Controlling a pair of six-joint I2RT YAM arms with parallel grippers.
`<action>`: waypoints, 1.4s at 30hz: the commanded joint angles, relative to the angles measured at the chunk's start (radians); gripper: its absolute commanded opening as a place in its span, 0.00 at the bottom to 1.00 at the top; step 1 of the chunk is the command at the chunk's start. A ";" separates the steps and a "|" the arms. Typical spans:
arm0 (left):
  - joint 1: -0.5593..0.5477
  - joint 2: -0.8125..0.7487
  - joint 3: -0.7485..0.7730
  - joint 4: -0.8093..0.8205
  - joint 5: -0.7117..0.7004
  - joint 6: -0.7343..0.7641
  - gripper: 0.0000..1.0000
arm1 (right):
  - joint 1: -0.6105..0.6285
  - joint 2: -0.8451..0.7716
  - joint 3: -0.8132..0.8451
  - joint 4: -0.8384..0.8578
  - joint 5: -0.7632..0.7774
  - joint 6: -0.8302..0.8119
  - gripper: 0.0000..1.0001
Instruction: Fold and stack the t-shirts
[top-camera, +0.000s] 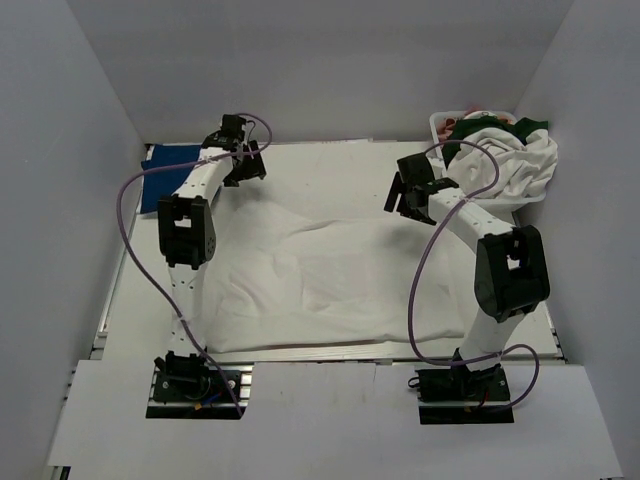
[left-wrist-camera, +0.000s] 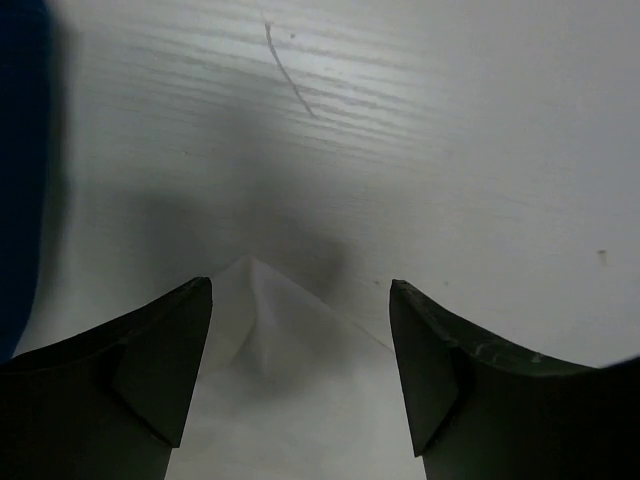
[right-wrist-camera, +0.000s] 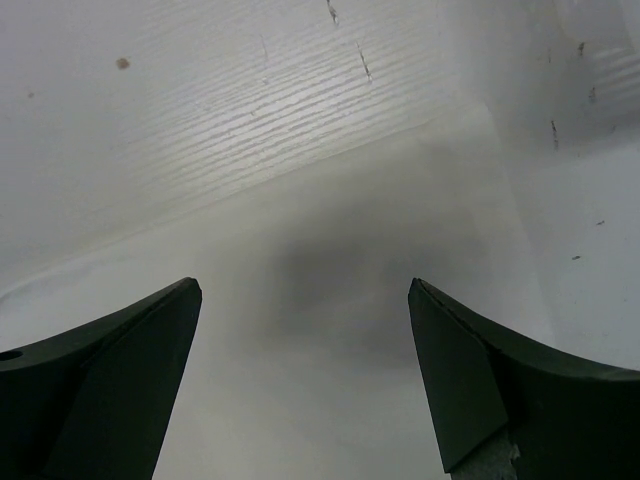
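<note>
A large white t-shirt (top-camera: 320, 275) lies spread and wrinkled over the middle of the table. My left gripper (top-camera: 243, 165) is open just above its far left corner; that pointed corner (left-wrist-camera: 262, 300) shows between the open fingers in the left wrist view. My right gripper (top-camera: 407, 195) is open above the shirt's far right edge (right-wrist-camera: 330, 300). A folded royal-blue t-shirt (top-camera: 168, 172) lies at the far left and shows as a blue strip (left-wrist-camera: 20, 170) in the left wrist view. More t-shirts, white (top-camera: 515, 165) and dark green (top-camera: 470, 130), are heaped at the far right.
A white lattice basket (top-camera: 440, 122) holds the heap at the far right corner. White walls enclose the table on three sides. Purple cables (top-camera: 135, 240) loop beside both arms. The bare table (left-wrist-camera: 420, 130) lies beyond the shirt's far edge.
</note>
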 joint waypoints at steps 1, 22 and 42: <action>0.006 0.029 0.068 -0.057 0.063 0.103 0.81 | -0.010 0.021 0.040 0.012 -0.027 -0.043 0.90; -0.016 -0.108 -0.184 0.193 0.364 0.287 0.00 | -0.042 0.007 -0.009 0.068 -0.071 -0.072 0.90; -0.121 -0.683 -0.904 0.531 0.798 0.467 0.00 | -0.039 -0.068 -0.101 0.111 -0.087 -0.097 0.90</action>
